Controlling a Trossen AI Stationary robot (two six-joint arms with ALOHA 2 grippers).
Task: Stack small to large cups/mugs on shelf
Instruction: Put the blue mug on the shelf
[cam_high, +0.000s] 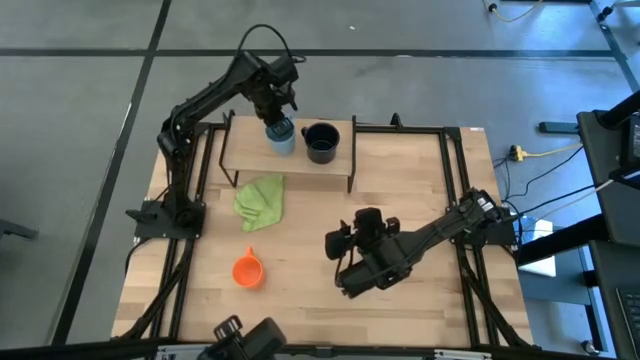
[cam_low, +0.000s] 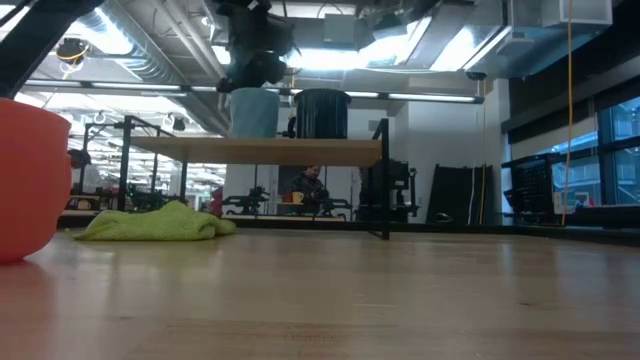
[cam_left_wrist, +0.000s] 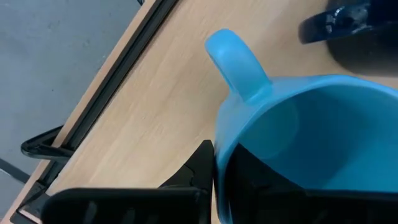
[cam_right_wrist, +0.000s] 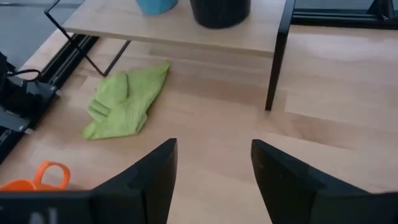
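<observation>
The light blue mug (cam_high: 282, 137) and the black mug (cam_high: 321, 143) stand upright side by side on the shelf (cam_high: 290, 168), the blue one toward the table's left. They also show in the low view: the blue mug (cam_low: 253, 112), the black mug (cam_low: 322, 113) and the shelf (cam_low: 260, 150). My left gripper (cam_high: 277, 112) comes down onto the blue mug and is shut on its wall. The orange mug (cam_high: 247, 271) stands on the table near the front left. My right gripper (cam_right_wrist: 211, 180) hovers open and empty over the table's middle right (cam_high: 345, 255). My left gripper holds the light blue mug's wall at the rim (cam_left_wrist: 219, 163), on the side next to the handle (cam_left_wrist: 236, 62). One finger (cam_left_wrist: 264, 177) is inside the mug and one finger (cam_left_wrist: 198, 169) is outside. The fingers come from above, pointing down. The mug is upright, its bottom on the shelf.
A crumpled green cloth (cam_high: 260, 200) lies on the table in front of the shelf's left end. Black frame rails (cam_high: 455, 190) run along the table's sides. Bare wood lies between the cloth, the orange mug and my right gripper.
</observation>
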